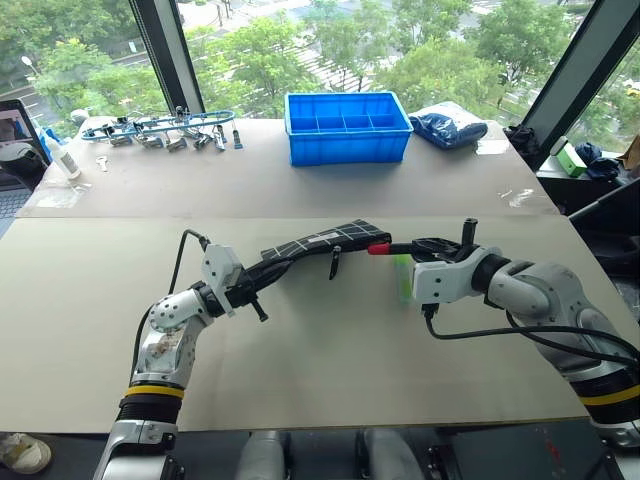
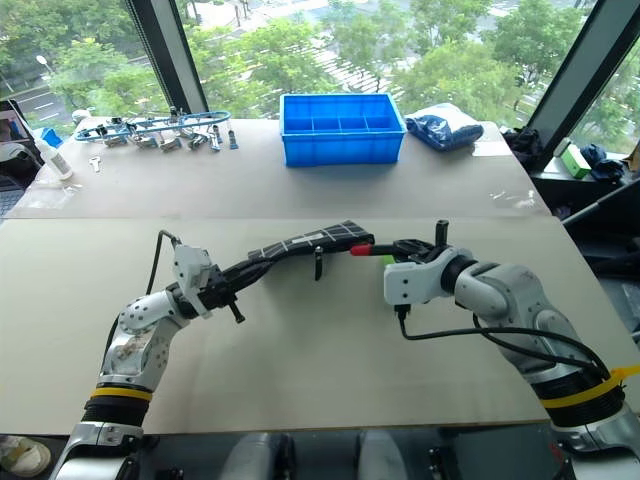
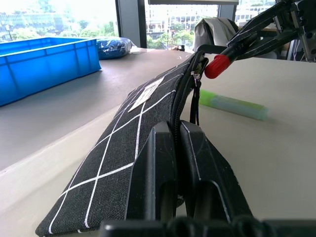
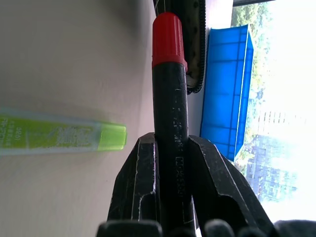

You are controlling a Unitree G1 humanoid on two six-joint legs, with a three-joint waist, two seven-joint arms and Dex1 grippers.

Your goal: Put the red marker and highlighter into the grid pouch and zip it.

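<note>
A: Fingers [image 4: 148, 182] of the right gripper [image 4: 173, 163] clamp the red marker [image 4: 170, 98], cap at the grid pouch [image 1: 320, 243] mouth.

B: Left gripper [image 3: 177, 163] pinches the pouch's near end, lifted mid-table; highlighter [image 1: 402, 278] lies on the table [image 1: 330, 370] beside it.

A: Insertion step; next, slide it inside.

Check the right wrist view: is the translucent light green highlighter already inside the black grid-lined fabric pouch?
No. The translucent light green highlighter lies on the table beside the black grid-lined fabric pouch, while the right end effector grips the red-capped black marker.
</note>
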